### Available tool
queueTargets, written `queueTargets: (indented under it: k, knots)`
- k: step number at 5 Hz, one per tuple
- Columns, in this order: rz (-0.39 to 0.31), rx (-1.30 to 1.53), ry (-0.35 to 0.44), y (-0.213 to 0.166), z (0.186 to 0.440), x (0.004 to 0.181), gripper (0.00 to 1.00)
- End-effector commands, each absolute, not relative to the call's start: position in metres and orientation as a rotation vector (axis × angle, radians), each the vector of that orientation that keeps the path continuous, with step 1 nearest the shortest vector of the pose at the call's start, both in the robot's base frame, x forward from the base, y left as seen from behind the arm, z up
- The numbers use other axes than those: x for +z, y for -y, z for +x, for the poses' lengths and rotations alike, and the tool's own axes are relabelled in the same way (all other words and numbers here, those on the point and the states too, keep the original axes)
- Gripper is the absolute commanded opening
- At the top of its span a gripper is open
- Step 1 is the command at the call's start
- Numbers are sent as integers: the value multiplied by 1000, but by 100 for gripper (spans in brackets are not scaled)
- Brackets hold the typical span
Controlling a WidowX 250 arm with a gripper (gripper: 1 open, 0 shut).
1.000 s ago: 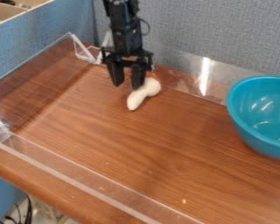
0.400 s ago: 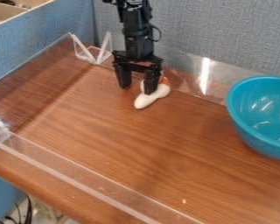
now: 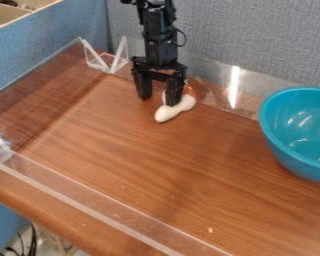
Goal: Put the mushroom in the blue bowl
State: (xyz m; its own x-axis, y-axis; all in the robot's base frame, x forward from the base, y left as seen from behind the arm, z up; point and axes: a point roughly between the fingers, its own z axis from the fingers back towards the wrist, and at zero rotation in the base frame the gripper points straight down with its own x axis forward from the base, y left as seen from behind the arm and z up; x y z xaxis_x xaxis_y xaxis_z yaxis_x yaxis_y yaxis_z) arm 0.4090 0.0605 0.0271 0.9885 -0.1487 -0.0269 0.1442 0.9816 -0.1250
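The cream-white mushroom (image 3: 171,109) lies on the wooden table near the back. My gripper (image 3: 159,93) points straight down right over its far end, jaws open, with one finger to the left of the mushroom and the other over its upper right end. Whether the fingers touch it I cannot tell. The teal-blue bowl (image 3: 300,128) stands at the right edge, well apart from the mushroom and cut off by the frame.
A clear acrylic wall (image 3: 83,205) rims the table (image 3: 136,165) along the front, left and back. A blue partition (image 3: 43,50) stands at the left and a grey one behind.
The gripper moved right and toward the back and sank over the mushroom. The mushroom shifted slightly to the right.
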Motion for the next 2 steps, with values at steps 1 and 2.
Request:
queueTargets:
  k: [1,2]
  knots:
    - [-112,-155,-31,-54,417,24,100]
    - [-110,-138,-39,-55,417,21,100]
